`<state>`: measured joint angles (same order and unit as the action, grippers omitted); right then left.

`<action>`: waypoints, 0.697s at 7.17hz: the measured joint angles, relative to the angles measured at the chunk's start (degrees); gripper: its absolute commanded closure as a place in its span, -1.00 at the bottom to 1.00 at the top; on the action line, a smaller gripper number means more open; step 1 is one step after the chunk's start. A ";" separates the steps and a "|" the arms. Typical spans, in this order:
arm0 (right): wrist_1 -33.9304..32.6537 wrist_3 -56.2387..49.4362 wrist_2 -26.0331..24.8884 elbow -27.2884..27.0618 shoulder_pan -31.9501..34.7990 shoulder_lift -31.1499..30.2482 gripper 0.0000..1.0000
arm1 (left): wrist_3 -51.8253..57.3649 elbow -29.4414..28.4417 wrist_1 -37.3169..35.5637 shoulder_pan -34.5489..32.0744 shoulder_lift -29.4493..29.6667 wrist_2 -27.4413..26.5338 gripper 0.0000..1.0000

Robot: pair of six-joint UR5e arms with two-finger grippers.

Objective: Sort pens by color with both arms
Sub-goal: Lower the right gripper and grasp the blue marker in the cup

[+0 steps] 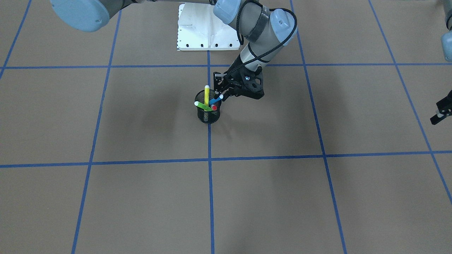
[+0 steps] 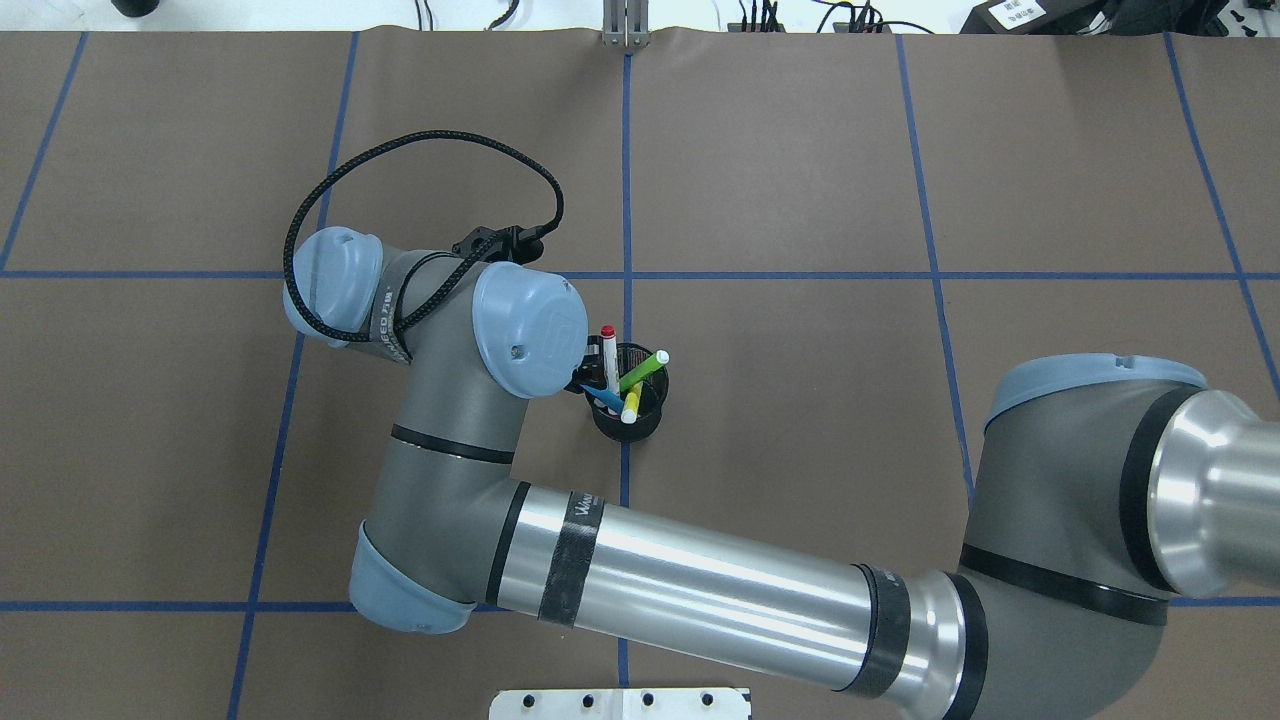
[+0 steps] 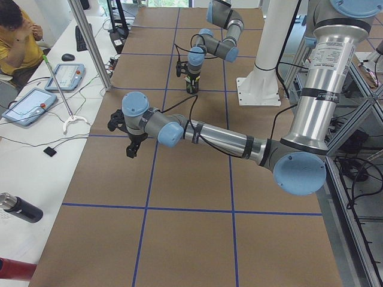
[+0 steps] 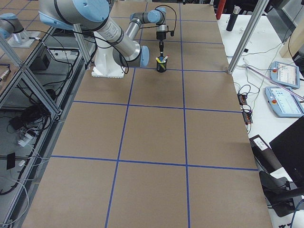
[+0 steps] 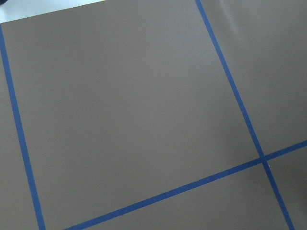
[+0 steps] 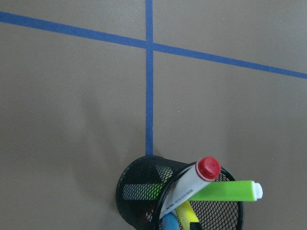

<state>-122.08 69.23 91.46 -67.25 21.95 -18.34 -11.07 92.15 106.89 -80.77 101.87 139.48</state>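
Pens (image 1: pixel 207 95), blue, green, yellow, red-capped, leaning in mesh cup (image 1: pixel 209 118) at frame centre. Right gripper (image 1: pixel 221 92) beside cup rim, left gripper (image 1: pixel 438 116) at right edge; left open, right partly open.

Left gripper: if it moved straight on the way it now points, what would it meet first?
Most likely the table. The left gripper points downward, and its wrist view shows only brown surface crossed by blue tape lines.
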 measured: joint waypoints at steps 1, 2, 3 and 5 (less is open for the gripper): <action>0.00 -0.03 0.02 -0.03 -0.02 0.04 0.65 | 0.00 -0.02 0.09 0.00 0.00 0.00 -1.00; -0.03 -0.07 0.07 -0.38 -0.03 0.03 0.71 | 0.00 -0.03 0.13 0.00 0.00 0.00 -1.00; -0.34 -0.21 0.15 -1.07 -0.01 -0.02 0.76 | 0.00 -0.03 0.15 0.00 0.00 0.00 -1.00; -3.24 -1.18 0.13 -4.08 0.13 -0.15 0.90 | 0.00 -0.02 0.16 0.00 0.00 0.00 -1.00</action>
<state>-125.32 68.05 91.59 -71.34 22.08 -18.48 -11.07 92.12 107.05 -80.77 101.87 139.48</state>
